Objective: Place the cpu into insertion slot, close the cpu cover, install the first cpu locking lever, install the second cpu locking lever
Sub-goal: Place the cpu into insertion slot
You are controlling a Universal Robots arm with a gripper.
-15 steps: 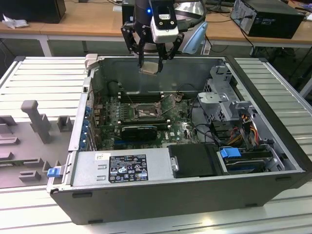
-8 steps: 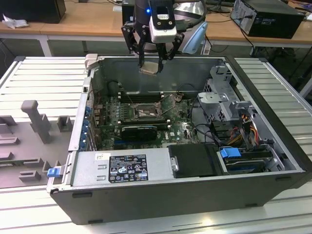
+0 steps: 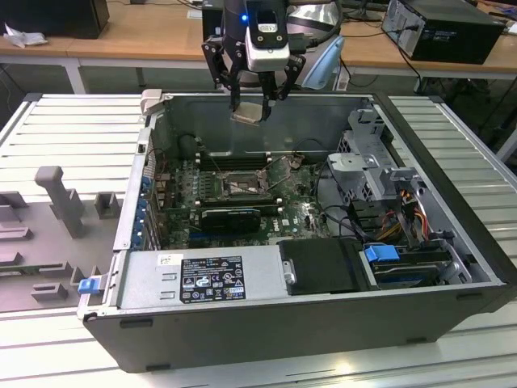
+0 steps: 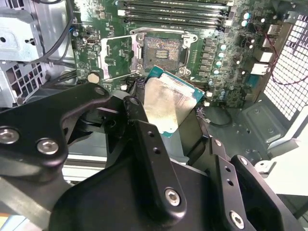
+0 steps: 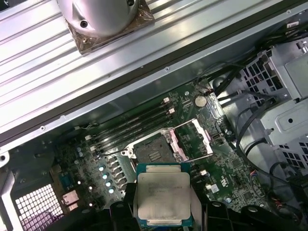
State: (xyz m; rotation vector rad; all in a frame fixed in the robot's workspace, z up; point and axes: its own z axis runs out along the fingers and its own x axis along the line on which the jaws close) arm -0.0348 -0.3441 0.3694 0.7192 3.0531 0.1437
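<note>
Gripper [image 3: 251,103] of a single robot arm hangs above an open desktop computer case [image 3: 323,323], over its far side in the exterior view. Its two black fingers are closed partway onto the cpu [image 5: 162,197], pinching the silver-topped chip by opposite edges. The chip sits tilted in the air, well clear of the board. Below it, the insertion slot [image 5: 150,152] lies bare and dark on the green motherboard [image 4: 231,72], near the long black memory slots [image 4: 173,12]. The cpu cover [image 5: 193,138] stands swung open just beside the slot.
</note>
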